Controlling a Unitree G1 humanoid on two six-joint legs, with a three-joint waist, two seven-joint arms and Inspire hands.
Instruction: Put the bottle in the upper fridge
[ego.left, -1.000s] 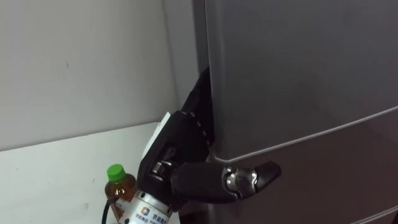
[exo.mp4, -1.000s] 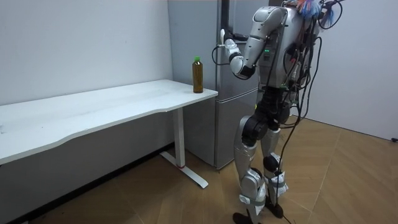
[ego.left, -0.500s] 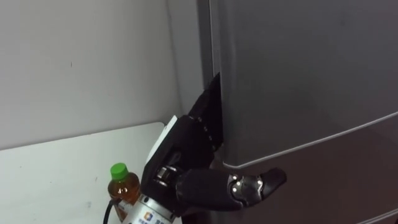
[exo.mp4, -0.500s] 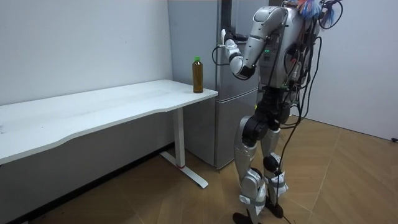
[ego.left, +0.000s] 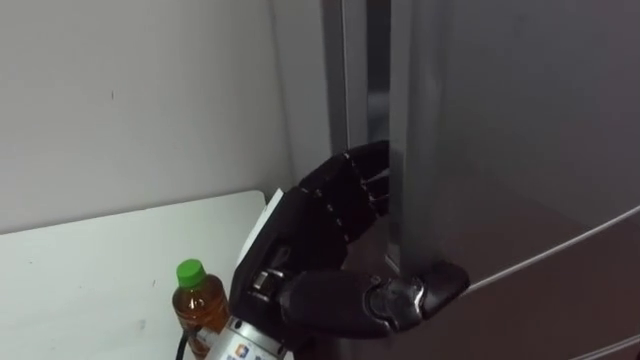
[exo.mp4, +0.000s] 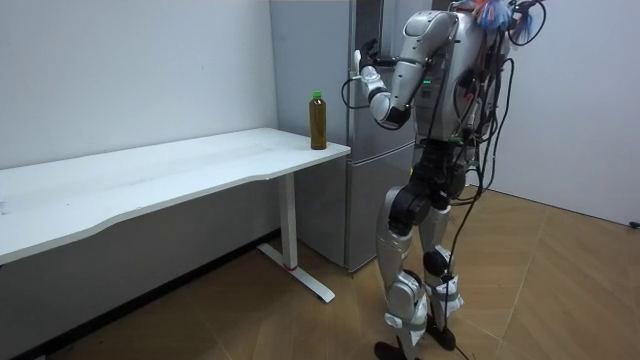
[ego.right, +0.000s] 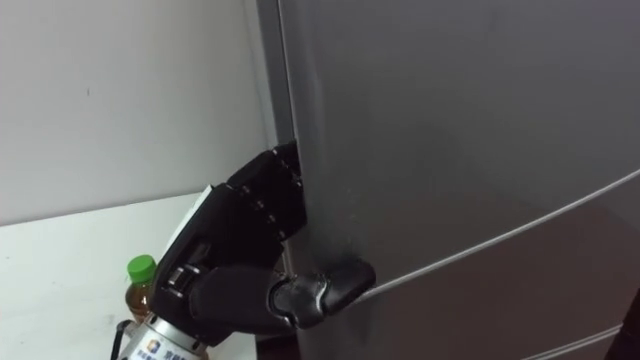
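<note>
Change since earlier: the upper door (ego.left: 520, 150) has been drawn further out by the left hand (ego.left: 305, 245), and a dark gap (ego.left: 377, 90) is now opened along its edge, where half a second ago it lay almost flush.
Left hand: the fingers (ego.left: 350, 185) are hooked round the door's left edge and the thumb (ego.left: 425, 292) is laid on the door's face just above the seam, so the door is held.
Bottle (ego.left: 200, 305): it is stood upright, green cap on, just beside and below the left wrist, and is held by no hand.
Table (ego.left: 90, 270): the bottle is carried near the corner next to the fridge (exo.mp4: 305, 50).
Lower door (ego.left: 570, 310): it is seen shut.
Stance: in the room view the robot is seen upright, close before the fridge, left arm raised to the door.
Step judged: the door is being opened; the bottle has not yet been fetched.
Risk, grip: the edge could be lost if the pull is made faster than the curled fingers can follow, and the door would likely fall shut.
Risk, bottle: it could be knocked off the corner by the forearm, which passes just above it.
Risk, body: the swinging door could be blocked by the robot itself, so close is it stood.
</note>
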